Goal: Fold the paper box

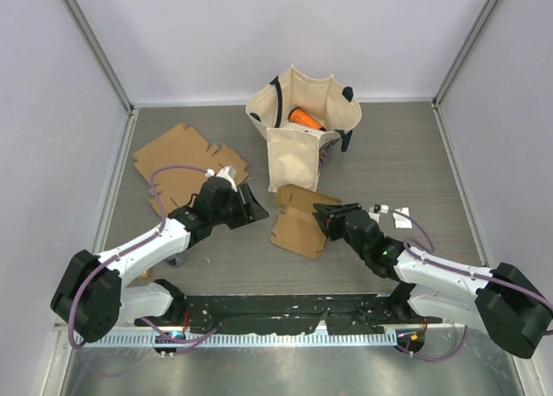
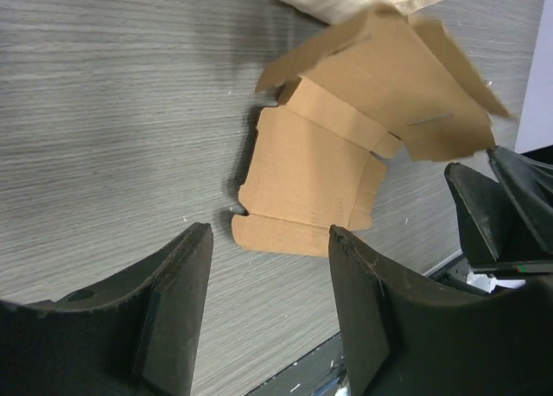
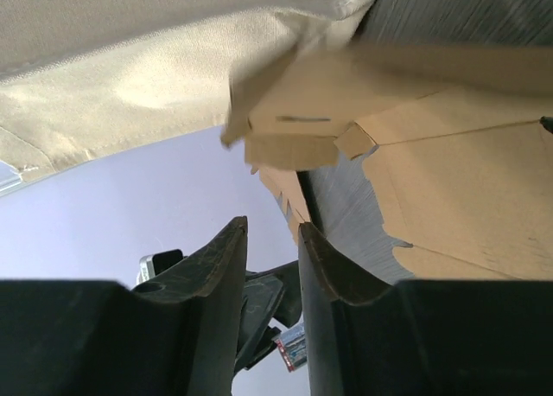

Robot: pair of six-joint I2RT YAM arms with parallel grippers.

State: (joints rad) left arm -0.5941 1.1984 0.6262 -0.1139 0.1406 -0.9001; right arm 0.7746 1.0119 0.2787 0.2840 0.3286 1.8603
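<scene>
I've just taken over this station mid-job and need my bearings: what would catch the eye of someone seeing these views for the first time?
A half-folded cardboard box lies mid-table with its flaps raised, between the two hands: the left hand is open and clear of it, the right hand at its right edge. Behind it stands a cream tote bag with something orange inside, and a flat cardboard blank lies at far left.
</scene>
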